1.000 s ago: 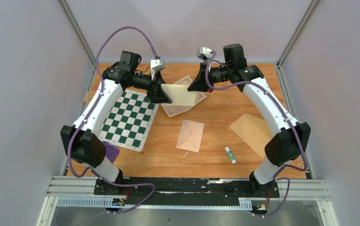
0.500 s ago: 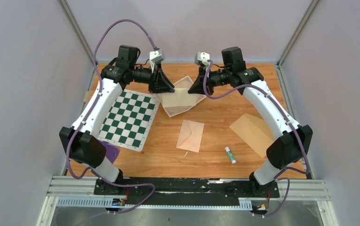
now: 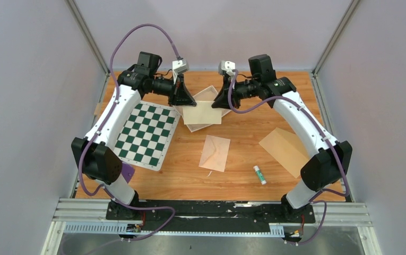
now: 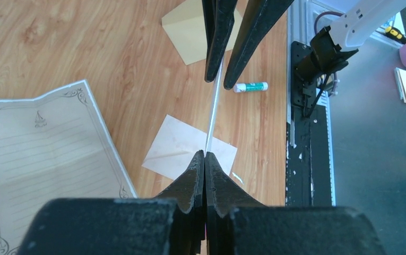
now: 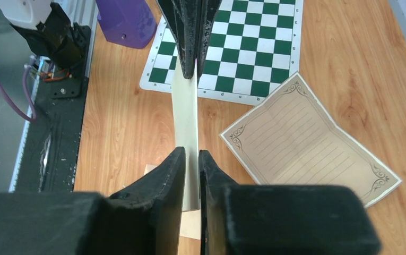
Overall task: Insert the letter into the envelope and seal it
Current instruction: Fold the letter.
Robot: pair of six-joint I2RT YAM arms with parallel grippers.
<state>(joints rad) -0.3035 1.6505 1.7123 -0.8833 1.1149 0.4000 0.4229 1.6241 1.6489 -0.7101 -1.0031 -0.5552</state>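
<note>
Left fingers (image 4: 190,180) pinch a thin cream sheet (image 5: 186,114) near the creased, ornate-bordered letter (image 5: 309,141).

Left wrist view crops the letter (image 4: 46,154).

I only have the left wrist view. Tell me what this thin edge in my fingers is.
Observer: From above it is a plain cream sheet, broad face up, held between the left gripper and the right gripper.
Operator: Say where it sits against the letter.
Observer: In the top view it covers the middle of the letter, whose white border shows past it on the far and near sides.
Operator: Report what else is near it.
Observer: A green chessboard, lying flat beside the letter, on the left arm's side.
</note>
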